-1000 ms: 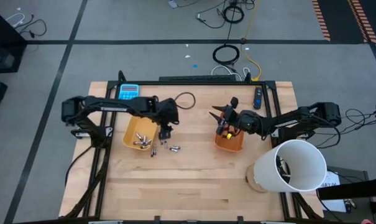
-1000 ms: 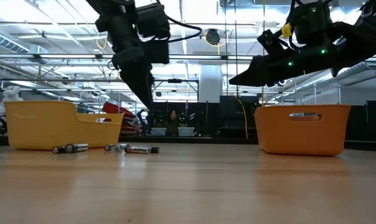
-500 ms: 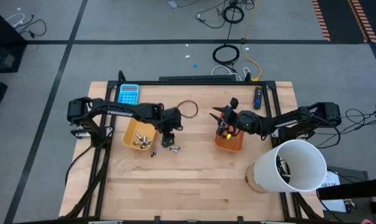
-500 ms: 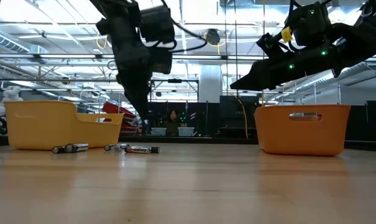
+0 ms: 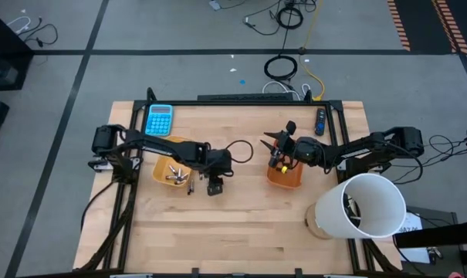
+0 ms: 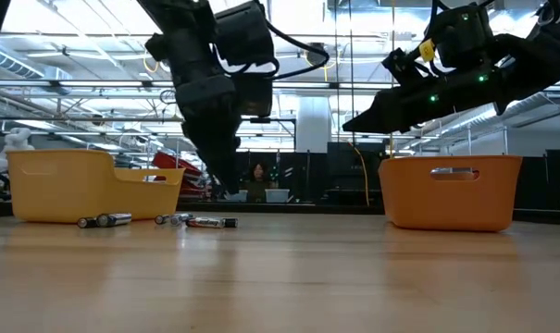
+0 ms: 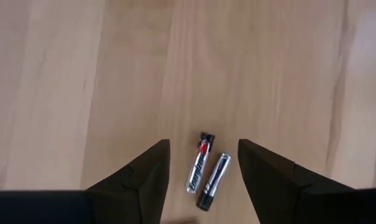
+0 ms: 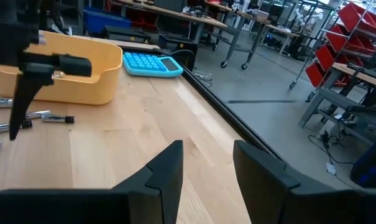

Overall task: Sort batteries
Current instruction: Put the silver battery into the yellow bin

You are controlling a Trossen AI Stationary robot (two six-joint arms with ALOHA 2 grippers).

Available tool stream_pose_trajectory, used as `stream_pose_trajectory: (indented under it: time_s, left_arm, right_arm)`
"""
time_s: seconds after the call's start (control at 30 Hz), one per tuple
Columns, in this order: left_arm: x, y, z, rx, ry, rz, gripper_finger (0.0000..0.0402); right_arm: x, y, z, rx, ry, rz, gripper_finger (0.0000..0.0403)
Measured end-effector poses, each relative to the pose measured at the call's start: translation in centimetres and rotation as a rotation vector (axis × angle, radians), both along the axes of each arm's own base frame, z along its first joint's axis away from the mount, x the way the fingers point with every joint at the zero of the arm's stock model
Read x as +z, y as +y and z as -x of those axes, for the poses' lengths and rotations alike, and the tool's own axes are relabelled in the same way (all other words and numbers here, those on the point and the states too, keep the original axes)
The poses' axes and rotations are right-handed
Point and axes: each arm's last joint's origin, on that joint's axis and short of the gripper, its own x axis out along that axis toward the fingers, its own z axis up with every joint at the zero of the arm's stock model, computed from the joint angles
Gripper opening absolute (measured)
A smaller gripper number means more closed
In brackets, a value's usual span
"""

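Several small batteries lie on the wood beside the yellow tray [image 5: 171, 164], and more lie inside it [image 5: 174, 177]. In the low view they rest on their sides in a row [image 6: 198, 221]. My left gripper [image 5: 215, 186] points down at a slant, open, over two batteries lying side by side [image 7: 206, 172] between its fingers [image 7: 203, 143]; they touch neither finger. My right gripper [image 5: 272, 144] hangs open above the far left rim of the orange tray [image 5: 284, 175], also seen in the low view [image 6: 354, 120].
A blue calculator [image 5: 160, 118] lies at the far left of the table, a dark remote-like stick [image 5: 320, 121] at the far right, and a large white cylinder [image 5: 362, 205] stands at the right near corner. Bare wood spreads along the near half [image 5: 233, 232].
My left gripper has moved toward the table's near edge and a little right, away from the yellow tray, and has come down over the two batteries on the wood. It has stayed open. My right arm has kept still.
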Motion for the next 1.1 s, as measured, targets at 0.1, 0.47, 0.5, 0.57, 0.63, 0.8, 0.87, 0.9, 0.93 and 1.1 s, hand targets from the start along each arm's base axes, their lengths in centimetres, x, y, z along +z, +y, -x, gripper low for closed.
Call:
stream_pose_trajectory:
  time_s: [0.1,0.47,0.5,0.57,0.63,0.8,0.87,0.9,0.93,1.1]
  left_arm:
    - [-0.5,-0.1,-0.3,-0.003,-0.003,-0.002,0.0198]
    - [-3.5,-0.1,-0.9,-0.034,0.072,-0.026,0.0198]
    - [-3.6,-0.1,-0.9,-0.038,0.075,-0.035,0.0198]
    - [-3.8,-0.2,-1.0,-0.050,0.078,-0.054,0.0198]
    - [-3.8,-0.2,-1.0,-0.061,0.078,-0.066,0.0198]
    - [-3.9,-0.3,-1.0,-0.095,0.078,-0.091,0.0191]
    - [-3.9,-0.4,-1.0,-0.116,0.077,-0.111,0.0173]
    - [-3.9,-0.5,-1.0,-0.124,0.077,-0.121,0.0160]
    - [-3.9,-0.5,-1.0,-0.131,0.077,-0.130,0.0145]
    - [-4.0,-0.6,-0.9,-0.175,0.076,-0.167,0.0049]
  right_arm:
    - [0.0,0.0,0.0,0.001,0.001,0.000,0.0132]
    - [-0.1,0.0,0.0,0.002,0.010,-0.002,0.0132]
    - [-0.1,0.0,0.0,0.002,0.012,-0.003,0.0132]
    - [-0.1,0.0,0.0,0.002,0.012,-0.007,0.0132]
    - [-0.2,0.0,0.0,0.001,0.015,-0.007,0.0132]
    - [-0.2,0.0,0.0,0.001,0.016,-0.010,0.0132]
    - [-0.2,0.0,0.0,0.001,0.016,-0.010,0.0132]
    - [-0.2,0.0,0.0,0.001,0.016,-0.010,0.0132]
    - [-0.2,0.0,0.0,0.001,0.016,-0.010,0.0132]
    - [-0.2,0.0,0.0,0.001,0.017,-0.010,0.0132]
